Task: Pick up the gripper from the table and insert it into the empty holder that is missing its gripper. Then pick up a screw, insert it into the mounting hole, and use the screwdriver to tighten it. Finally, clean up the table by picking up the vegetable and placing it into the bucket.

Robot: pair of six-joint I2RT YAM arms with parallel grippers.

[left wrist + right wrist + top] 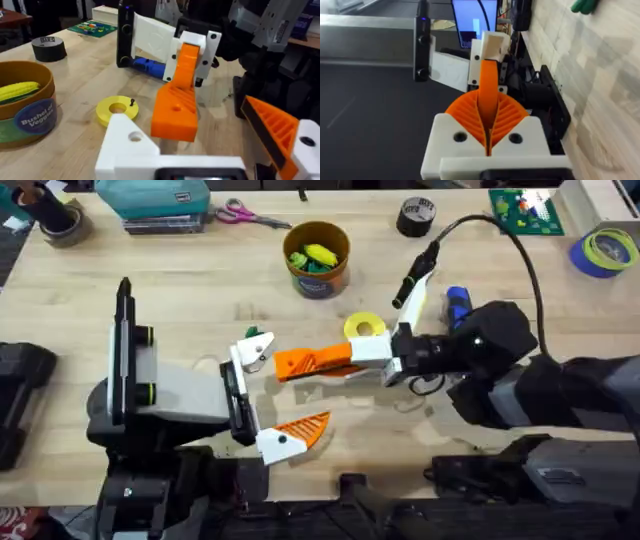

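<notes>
The gripper [292, 365] is clamped edge-on between the orange pads of the right claw [325, 362], its free end brought just beside the holder [250, 352], the bare white finger of the left claw [268, 395]. The left claw is spread wide, its other finger carrying its own orange wedge [302, 428]. Whether gripper and holder are touching cannot be told.

The main risk is judged to be a skewed entry. If the gripper is pushed in at a slant, it may be jammed part-way, or levered out of the pads and dropped onto the table [180, 300]. The clamp is made on a thin edge, so some twist under load is to be expected. A poorly seated gripper would also leave the mounting hole [135, 136] misaligned (and the screw step spoiled).

The vegetable [258, 334] lies just beside the holder, on the bucket's side, and could be knocked away if either arm is swung wide. The screw [132, 102] stands on the yellow disc [117, 108], near the work, and could be tipped by the right arm. The screwdriver [457, 304] lies beside the right arm; the bucket [317, 258] stands well apart, already holding toy pieces.
</notes>
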